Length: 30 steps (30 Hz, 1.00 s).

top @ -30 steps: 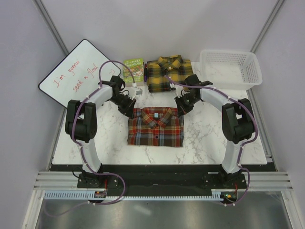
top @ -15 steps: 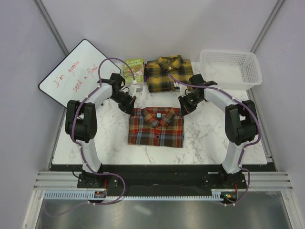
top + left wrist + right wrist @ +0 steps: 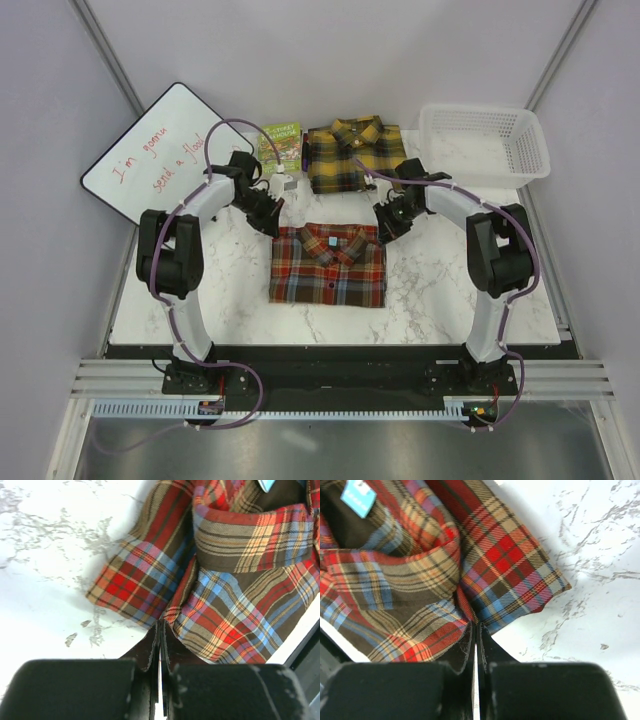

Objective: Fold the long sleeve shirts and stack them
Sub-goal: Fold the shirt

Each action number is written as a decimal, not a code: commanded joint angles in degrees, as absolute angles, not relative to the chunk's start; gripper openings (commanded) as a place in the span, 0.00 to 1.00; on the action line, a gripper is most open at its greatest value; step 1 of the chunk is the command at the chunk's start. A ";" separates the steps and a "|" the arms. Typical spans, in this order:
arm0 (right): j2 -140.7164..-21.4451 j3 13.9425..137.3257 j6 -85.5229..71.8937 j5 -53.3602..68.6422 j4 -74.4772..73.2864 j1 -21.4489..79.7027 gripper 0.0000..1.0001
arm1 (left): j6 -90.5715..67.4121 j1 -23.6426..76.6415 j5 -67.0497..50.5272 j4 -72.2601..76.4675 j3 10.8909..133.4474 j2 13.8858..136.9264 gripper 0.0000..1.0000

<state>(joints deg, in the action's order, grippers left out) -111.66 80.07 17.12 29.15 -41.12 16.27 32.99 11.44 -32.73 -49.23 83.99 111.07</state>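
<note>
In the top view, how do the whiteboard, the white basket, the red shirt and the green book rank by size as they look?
1. whiteboard, largest
2. white basket and red shirt: about alike, so not ranked
3. green book, smallest

The left hand [image 3: 272, 224] is holding the red shirt [image 3: 328, 270], both it and the right hand [image 3: 382, 233] edging its collar end toward the yellow shirt [image 3: 352, 155].
</note>
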 commanded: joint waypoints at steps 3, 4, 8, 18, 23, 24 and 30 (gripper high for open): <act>-110.93 82.53 13.81 26.37 -38.23 15.56 0.18 | 26.29 9.58 -32.51 -44.56 84.03 111.10 0.13; -109.87 82.44 13.10 26.72 -38.15 14.95 0.26 | 24.54 8.45 -34.26 -44.47 83.41 109.01 0.35; -103.02 79.55 6.97 29.18 -37.71 12.75 0.55 | 15.67 4.23 -42.78 -39.31 73.95 99.77 0.61; -97.90 63.47 -8.95 30.58 -27.26 12.22 0.80 | -4.47 3.52 -38.76 -23.24 54.24 88.16 0.99; -99.92 59.51 -10.55 29.10 -20.57 12.22 0.80 | -6.94 3.87 -35.25 -16.53 50.63 89.64 0.94; -100.54 59.50 -10.46 28.74 -19.78 12.22 0.79 | -6.77 4.13 -35.16 -15.48 50.63 90.95 0.92; -104.85 60.20 -11.07 27.86 -16.09 12.22 0.73 | -6.77 4.75 -33.13 -13.54 52.99 97.72 0.87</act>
<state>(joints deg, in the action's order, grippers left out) -101.69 59.40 -9.74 29.10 -21.89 12.14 -4.34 4.25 -35.05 -18.37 50.78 93.86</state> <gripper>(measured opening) 0.753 0.889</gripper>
